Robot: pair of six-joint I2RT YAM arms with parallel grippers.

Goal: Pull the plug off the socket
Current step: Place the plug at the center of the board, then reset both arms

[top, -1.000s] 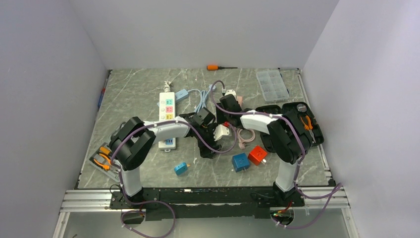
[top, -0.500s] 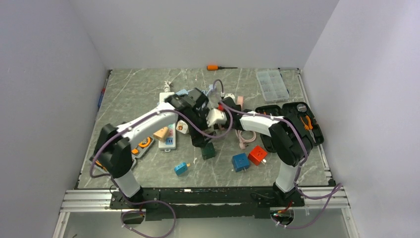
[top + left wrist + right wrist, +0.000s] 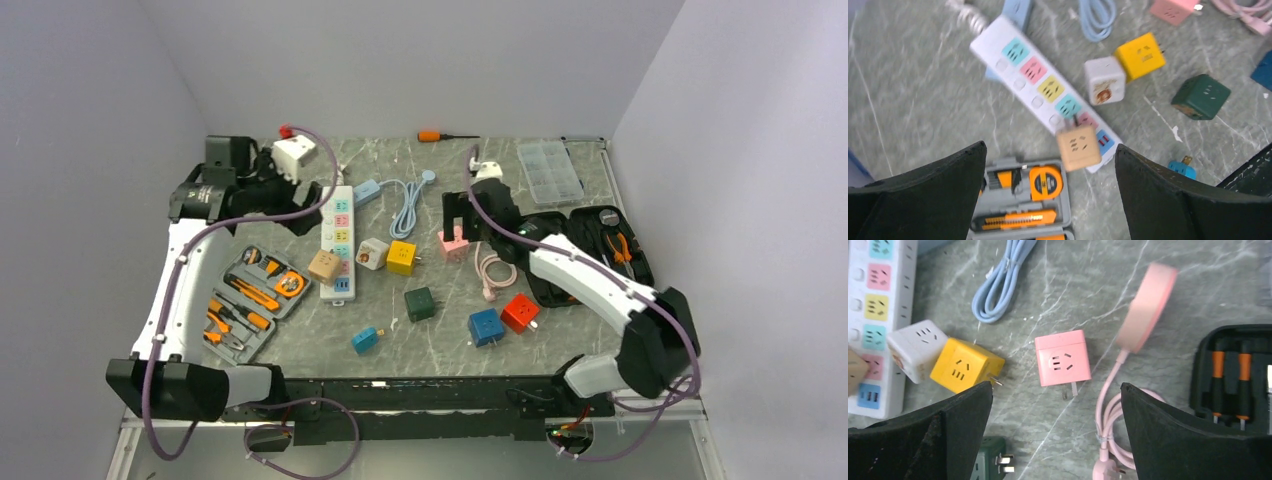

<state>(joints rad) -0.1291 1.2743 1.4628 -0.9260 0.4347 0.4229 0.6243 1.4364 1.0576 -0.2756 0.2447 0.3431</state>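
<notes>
The socket [image 3: 339, 240], a long white strip with pastel outlets, lies left of centre [image 3: 1043, 90]. A tan cube plug [image 3: 324, 266] sits on its near end [image 3: 1078, 147]; its prongs are hidden. A white cube [image 3: 372, 253] and a yellow cube [image 3: 403, 257] lie right of the strip. My left gripper [image 3: 300, 203] hangs open high above the strip's far left, holding nothing [image 3: 1050, 147]. Above a pink cube [image 3: 1063, 358], my right gripper [image 3: 462, 222] stands open and empty [image 3: 1056, 387].
A grey tool case [image 3: 245, 300] lies left of the strip and a black one [image 3: 600, 250] at the right. A light-blue strip [image 3: 366, 190] with its cable [image 3: 405, 195], a pink cable [image 3: 492, 272], and green [image 3: 420, 303], blue [image 3: 486, 326] and red [image 3: 520, 312] cubes lie around.
Both arms have risen: the left swung up to the back left, the right stayed near the middle. Both grippers have opened wide. The tan, white and yellow cubes now show by the strip.
</notes>
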